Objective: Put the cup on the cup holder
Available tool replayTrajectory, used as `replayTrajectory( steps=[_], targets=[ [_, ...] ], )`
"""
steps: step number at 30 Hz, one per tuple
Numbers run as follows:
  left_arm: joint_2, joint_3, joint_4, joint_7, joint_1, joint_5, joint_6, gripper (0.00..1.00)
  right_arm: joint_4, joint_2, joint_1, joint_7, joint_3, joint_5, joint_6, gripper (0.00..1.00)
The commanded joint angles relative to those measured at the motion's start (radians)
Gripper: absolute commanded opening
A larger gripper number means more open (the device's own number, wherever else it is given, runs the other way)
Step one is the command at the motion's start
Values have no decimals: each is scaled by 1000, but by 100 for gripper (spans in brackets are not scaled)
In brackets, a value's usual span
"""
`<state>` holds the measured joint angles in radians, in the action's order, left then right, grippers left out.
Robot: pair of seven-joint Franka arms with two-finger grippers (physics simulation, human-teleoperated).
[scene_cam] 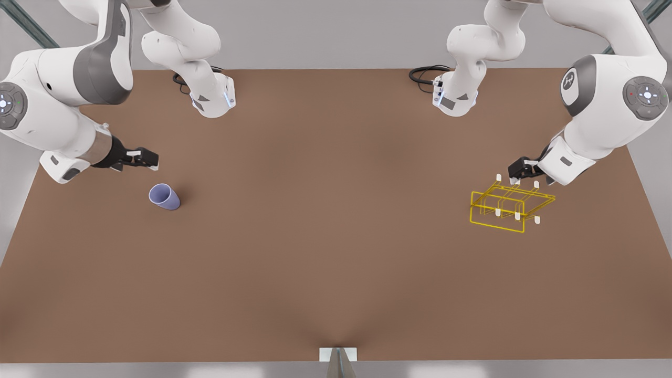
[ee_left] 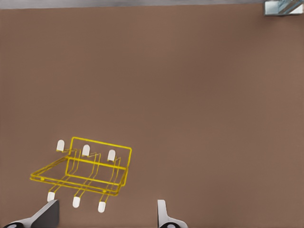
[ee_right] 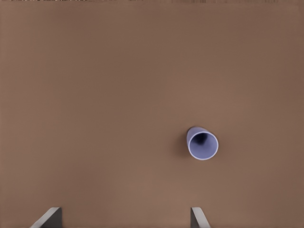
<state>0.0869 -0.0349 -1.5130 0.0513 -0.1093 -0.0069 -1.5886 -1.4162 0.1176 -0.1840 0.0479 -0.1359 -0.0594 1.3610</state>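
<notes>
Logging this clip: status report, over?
Right gripper open beside the cup, not touching. Left gripper open over the cup holder. Nothing between.

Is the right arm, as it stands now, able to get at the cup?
Probably yes. The right pincer is open and hangs close beside the cup, with only bare table between them. The left pincer waits at the cup holder.
</notes>
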Motion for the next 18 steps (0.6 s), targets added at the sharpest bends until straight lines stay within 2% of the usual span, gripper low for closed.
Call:
replayTrajectory(
  steps=[1,4,6,8,14,18],
  targets=[
    [-1,0,0,13,2,1,-11,100,0,-1,-2,10,-1,0,13,100],
    [-1,0,0,13,2,1,-11,100,-7,1,-5,12,-1,1,12,100],
    [-1,1,0,13,2,1,-10,100,-107,22,-61,38,-1,3,53,100],
    [1,1,0,15,2,1,-10,100,-302,19,-66,43,15,21,270,100],
    [2,1,-1,13,2,1,-10,100,-553,20,3,-51,25,55,674,100],
    [-4,1,0,15,0,1,13,100,-670,-1,-2,-68,25,86,779,100]
  ],
)
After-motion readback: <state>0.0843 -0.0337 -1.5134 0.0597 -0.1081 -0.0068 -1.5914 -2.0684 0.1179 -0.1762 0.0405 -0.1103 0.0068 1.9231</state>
